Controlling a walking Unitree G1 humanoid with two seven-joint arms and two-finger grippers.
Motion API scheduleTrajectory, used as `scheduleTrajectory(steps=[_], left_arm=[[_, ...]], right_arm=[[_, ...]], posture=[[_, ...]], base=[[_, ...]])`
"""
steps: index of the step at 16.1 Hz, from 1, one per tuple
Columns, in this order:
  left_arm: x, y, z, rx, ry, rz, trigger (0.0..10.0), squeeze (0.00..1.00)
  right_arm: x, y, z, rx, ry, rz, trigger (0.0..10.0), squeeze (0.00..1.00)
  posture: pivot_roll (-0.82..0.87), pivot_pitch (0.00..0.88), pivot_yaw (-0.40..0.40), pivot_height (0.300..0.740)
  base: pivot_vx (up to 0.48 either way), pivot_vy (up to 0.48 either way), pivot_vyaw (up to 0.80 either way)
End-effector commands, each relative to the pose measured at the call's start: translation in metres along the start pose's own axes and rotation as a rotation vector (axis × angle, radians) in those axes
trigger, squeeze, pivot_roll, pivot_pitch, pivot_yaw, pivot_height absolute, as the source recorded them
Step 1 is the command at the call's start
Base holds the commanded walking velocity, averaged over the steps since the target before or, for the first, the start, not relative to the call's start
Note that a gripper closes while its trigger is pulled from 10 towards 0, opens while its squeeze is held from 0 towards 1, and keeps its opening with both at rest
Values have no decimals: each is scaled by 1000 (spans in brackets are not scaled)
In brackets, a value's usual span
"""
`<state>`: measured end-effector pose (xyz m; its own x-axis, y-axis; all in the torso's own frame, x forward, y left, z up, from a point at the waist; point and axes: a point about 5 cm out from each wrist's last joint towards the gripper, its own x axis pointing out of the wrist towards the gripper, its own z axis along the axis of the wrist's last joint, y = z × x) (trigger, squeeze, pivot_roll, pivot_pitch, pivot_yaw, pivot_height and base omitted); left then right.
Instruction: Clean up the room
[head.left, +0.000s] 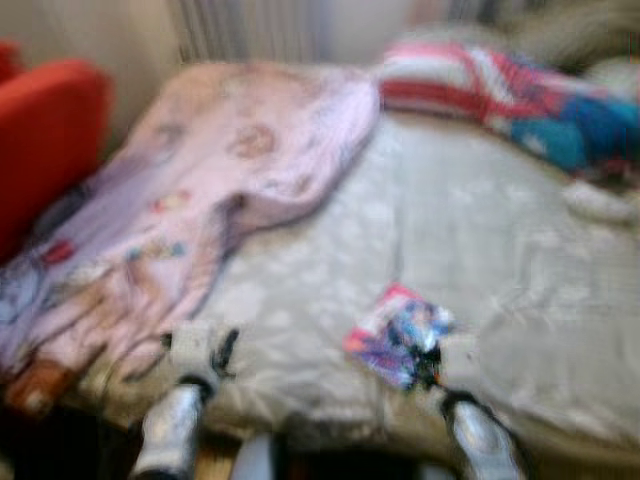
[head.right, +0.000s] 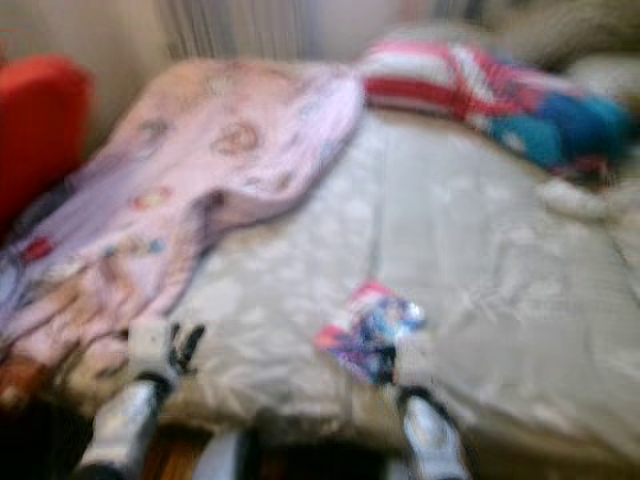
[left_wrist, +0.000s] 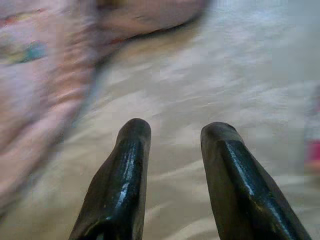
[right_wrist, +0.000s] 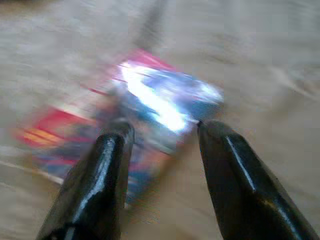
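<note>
A glossy red, blue and purple packet (head.left: 398, 333) lies flat on the beige bed cover (head.left: 500, 250) near the bed's front edge. My right gripper (right_wrist: 161, 131) is open just over the packet's near end, one finger on each side of its shiny corner. My left gripper (left_wrist: 176, 132) is open above bare beige cover, close to the edge of a pink printed blanket (head.left: 200, 190). In the head views the left gripper (head.left: 215, 352) is at the bed's front left. All frames are blurred.
The pink blanket covers the bed's left half and hangs over its front corner. A red, white and blue striped cloth (head.left: 520, 90) lies bunched at the back right. A red chair (head.left: 45, 140) stands left of the bed. A small white thing (head.left: 600, 200) rests at the right.
</note>
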<state>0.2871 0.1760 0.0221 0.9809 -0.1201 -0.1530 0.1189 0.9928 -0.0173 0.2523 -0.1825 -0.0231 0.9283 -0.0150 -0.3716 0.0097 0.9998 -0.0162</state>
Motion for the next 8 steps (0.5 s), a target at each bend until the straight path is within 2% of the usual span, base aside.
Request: scheduleTrajectory(steps=[1, 4, 6, 8], left_arm=[[-8, 16, -8, 3, 40, 45, 10000, 0], [-8, 15, -7, 5, 37, 38, 10000, 0], [-7, 13, -5, 11, 27, 20, 10000, 0], [-6, 9, -2, 16, 13, -8, 10000, 0]], right_arm=[[4, 14, 6, 1, -21, 39, 10000, 0], [5, 15, 6, 29, -16, 31, 10000, 0], [7, 17, 6, 54, 8, 40, 10000, 0], [11, 21, 9, 140, 31, 52, 10000, 0]], posture=[[80, 116, 37, 626], [83, 118, 37, 626], [89, 136, 39, 626], [100, 165, 45, 626]], base=[[274, 0, 0], [270, 0, 0], [0, 0, 0], [0, 0, 0]])
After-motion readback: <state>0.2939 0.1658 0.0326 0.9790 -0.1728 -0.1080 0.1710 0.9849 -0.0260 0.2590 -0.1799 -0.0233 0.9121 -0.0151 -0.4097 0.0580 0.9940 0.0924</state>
